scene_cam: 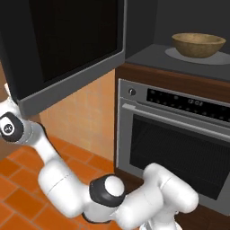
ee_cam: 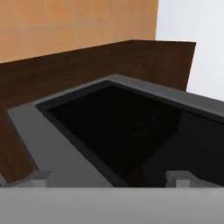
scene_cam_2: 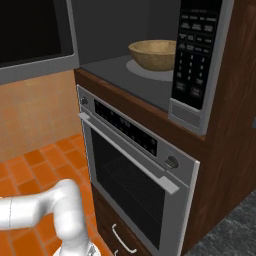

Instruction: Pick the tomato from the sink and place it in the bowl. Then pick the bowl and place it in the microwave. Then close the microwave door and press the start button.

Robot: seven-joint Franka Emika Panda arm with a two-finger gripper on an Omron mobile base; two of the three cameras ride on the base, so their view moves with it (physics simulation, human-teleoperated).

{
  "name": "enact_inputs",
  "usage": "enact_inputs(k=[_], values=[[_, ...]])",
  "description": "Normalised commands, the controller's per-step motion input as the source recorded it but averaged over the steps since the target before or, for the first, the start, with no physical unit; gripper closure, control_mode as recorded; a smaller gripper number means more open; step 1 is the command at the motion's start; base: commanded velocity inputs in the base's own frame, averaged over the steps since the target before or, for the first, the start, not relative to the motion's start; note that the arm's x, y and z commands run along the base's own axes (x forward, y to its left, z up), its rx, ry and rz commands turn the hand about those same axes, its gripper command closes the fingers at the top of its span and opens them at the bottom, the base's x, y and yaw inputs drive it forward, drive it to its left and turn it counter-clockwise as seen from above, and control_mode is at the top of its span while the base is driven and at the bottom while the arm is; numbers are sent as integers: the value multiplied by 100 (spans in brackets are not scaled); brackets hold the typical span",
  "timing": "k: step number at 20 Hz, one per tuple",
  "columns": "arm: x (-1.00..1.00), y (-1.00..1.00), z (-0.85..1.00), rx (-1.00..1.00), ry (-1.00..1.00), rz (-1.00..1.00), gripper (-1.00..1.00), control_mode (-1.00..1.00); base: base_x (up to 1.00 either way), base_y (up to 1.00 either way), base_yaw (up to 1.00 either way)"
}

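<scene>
Far left of the left base view, the microwave door [scene_cam: 67, 45] hangs swung wide open, black glass in a grey frame, with the white arm reaching up behind its lower left corner. In the hand view the gripper [ee_cam: 111, 177] sits right at the door's frame, fingertips [ee_cam: 41, 177] spread wide apart, nothing between them — open and empty.

Right of the door, the microwave [scene_cam_2: 200, 55] cavity is open; the bowl [scene_cam: 198, 44] rests on the turntable, toward the back right of the cavity floor. Tomato can't be seen over the bowl rim — cannot tell if it's inside. Judging by this, the step in hand is closing the door.

Risks: the fingers could slip off the frame's edge during the push, leaving the door ajar; the start button on the keypad [scene_cam_2: 195, 50] then likely won't work. A push too near the hinge would stall.

Below: steel oven [scene_cam: 175, 139] with 2 knobs, display strip and bar handle, set in dark wood cabinetry. Floor is orange tile, wall orange-tan tile at left.
</scene>
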Motion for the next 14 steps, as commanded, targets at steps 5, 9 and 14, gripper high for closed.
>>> enact_inputs(k=[5,9,14], values=[[-25,-52,49,6,-31,-17,-100,-100,0,0,0],[-44,-61,39,20,-1,-4,-100,-100,0,0,0],[-74,-89,27,24,4,0,-100,-100,0,0,0]])
